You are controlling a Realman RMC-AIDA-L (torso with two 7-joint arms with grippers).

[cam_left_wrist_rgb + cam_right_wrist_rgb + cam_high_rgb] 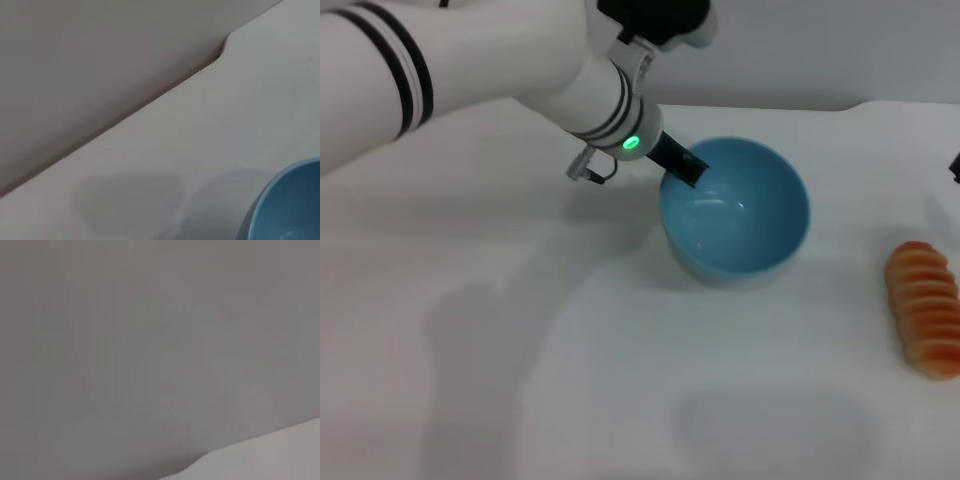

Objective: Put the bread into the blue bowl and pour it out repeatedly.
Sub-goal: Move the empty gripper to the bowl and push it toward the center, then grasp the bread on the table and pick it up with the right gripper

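- Bare white worktop fills the head view's foreground, with soft shadows across it.
- Bread, orange-brown with pale cross stripes, lies flat on the worktop well apart from the left fingers, off to their right and nearer the robot, close to the picture's right edge; it is outside the bowl and nothing touches it.
- Blue bowl stands upright on the worktop, its glossy inside holding nothing.
- Left gripper reaches in from the upper left on its white arm, a green light glowing at the wrist; its dark fingers sit over the bowl's far-left rim, one part showing inside the bowl wall, so they appear clamped on that rim.
- From the left wrist view, only a curved slice of the blue bowl shows, with the worktop running back to its far edge and a grey wall behind; the fingers themselves do not appear there.
- Right gripper shows only as a dark sliver at the head view's right edge, far from the bowl; whether its fingers are released or clenched cannot be told.
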